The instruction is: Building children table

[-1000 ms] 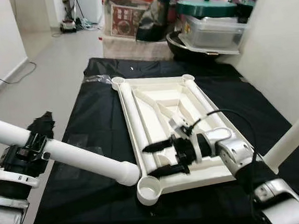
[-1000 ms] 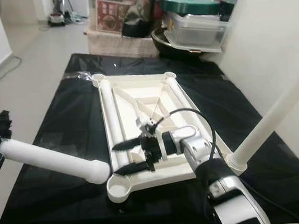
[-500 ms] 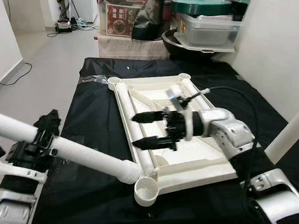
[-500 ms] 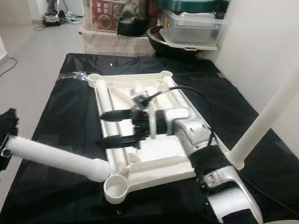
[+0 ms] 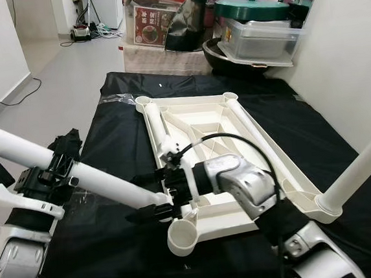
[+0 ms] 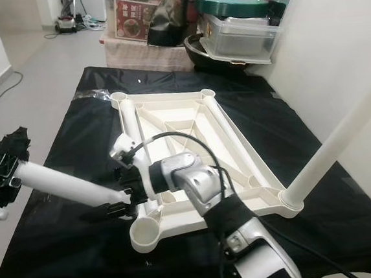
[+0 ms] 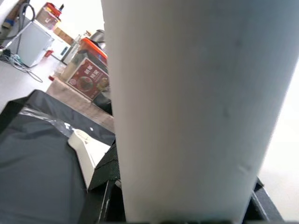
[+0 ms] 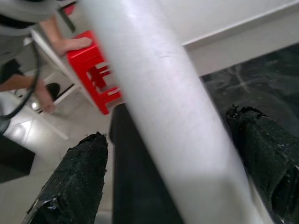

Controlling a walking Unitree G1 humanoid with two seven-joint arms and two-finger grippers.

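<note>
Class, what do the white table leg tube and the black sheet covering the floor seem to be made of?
White table leg tube: apparently moulded plastic, smooth and matte, uniform colour. Black sheet: likely thin plastic film or coated cloth; it shows wrinkles and dull sheen.

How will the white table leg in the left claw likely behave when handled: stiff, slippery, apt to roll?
The white table leg looks like a straight rigid tube, so probably stiff. Its smooth round surface may slip in the left claw, and would likely roll if released on the black sheet.
</note>
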